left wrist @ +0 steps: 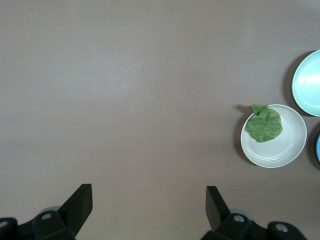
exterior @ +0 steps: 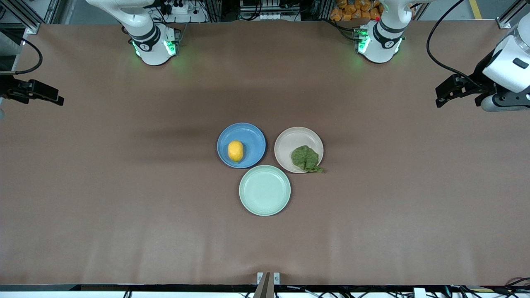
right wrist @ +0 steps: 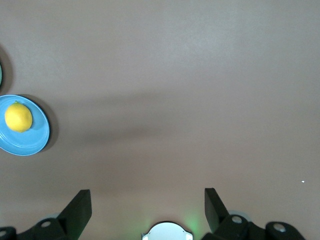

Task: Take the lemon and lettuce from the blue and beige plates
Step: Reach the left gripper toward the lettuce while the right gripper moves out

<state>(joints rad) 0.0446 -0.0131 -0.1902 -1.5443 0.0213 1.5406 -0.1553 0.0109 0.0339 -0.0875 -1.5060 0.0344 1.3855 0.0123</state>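
The small oval yellow lemon [exterior: 235, 150] lies on the round matte blue plate [exterior: 252, 136], a little toward the right arm's end of the plate's middle. The crinkled dark green lettuce leaf [exterior: 305, 158] lies on the round pale beige plate [exterior: 292, 140] just beside it, toward the left arm's end of the table; its stem tip pokes over the rim on the side nearer the front camera. A pale mint-green plate [exterior: 265, 190] of the same size sits nearer the front camera, between the 2, and holds nothing.

Both arms wait high at the table's ends, well apart from the plates. The left gripper [left wrist: 149, 200] hangs over bare brown table [exterior: 124, 207] with its 2 fingers spread wide and nothing between them. The right gripper [right wrist: 147, 200] is likewise wide and empty over bare table.

The step in hand looks like the first reach, with nothing picked yet. To do it well, each arm should probably take its nearer item: right for the lemon, left for the lettuce. The lemon seems likely to roll, so closing across its short width, centred, should hold best. The leaf is thin and flat; coming straight down on its raised crinkles and pinching low should catch it without dragging the plate.
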